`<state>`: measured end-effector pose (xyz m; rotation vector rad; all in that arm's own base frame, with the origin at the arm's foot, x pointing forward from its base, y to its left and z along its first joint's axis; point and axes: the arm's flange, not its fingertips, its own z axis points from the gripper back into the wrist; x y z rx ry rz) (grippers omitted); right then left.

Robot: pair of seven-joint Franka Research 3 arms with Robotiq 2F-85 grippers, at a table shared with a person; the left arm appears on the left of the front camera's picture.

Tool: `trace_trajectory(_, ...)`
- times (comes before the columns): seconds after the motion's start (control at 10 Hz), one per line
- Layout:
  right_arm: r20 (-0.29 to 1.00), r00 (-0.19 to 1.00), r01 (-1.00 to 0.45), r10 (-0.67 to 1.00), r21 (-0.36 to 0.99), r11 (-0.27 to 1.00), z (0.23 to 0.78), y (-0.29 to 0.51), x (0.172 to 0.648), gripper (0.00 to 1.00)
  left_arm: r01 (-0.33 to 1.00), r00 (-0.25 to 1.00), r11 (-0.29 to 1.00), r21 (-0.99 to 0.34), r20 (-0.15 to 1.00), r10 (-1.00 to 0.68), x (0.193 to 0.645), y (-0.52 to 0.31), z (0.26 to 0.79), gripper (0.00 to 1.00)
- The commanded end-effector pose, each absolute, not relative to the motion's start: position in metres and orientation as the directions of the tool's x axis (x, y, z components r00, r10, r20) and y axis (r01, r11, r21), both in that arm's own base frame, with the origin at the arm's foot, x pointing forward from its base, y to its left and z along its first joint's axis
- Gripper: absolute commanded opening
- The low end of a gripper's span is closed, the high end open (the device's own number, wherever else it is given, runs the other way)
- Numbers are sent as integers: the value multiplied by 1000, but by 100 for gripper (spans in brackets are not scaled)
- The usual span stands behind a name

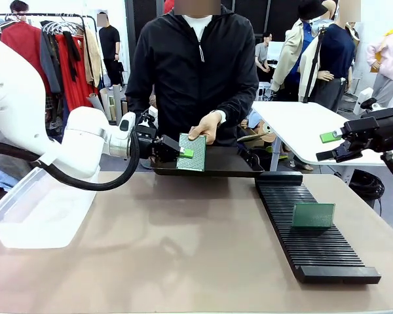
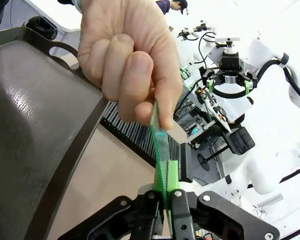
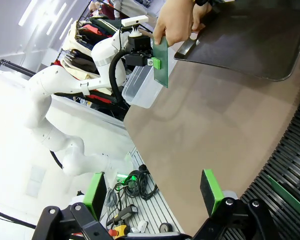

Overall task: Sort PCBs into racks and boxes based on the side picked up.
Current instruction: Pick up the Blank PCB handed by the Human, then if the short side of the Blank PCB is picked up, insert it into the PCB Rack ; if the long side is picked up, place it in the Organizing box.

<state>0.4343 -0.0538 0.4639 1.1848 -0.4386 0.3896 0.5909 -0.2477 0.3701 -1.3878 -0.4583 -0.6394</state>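
handover step; left tool clamps the PCB past the rack, hand gripping too; right tool wide; next needs release

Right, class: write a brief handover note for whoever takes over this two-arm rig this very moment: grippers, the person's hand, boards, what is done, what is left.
Left gripper: shut on a thin green rectangular PCB, upright beside the dark flat tray; the person's hand pinches its top edge too.
Right gripper: open, holding nothing, in the air on the right.
Long black slotted rack: one green board stands in a slot.
Clear plastic tub: at the table's left edge.
Done: one board racked. Left: the hand lets go, then this PCB goes to rack or tub by side picked.
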Motion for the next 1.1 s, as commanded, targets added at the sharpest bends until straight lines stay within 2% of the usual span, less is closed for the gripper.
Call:
trace_trajectory(0.0, 535, 842, -527, 66, 789, 316, 464, -53, 434, 100, 661, 746, 61, -748, 648, -151, 591, -248, 370, 0)
trace_trajectory(1.0, 535, 842, -527, 66, 789, 316, 464, -53, 434, 100, 661, 746, 61, -748, 648, -151, 591, -248, 370, 0)
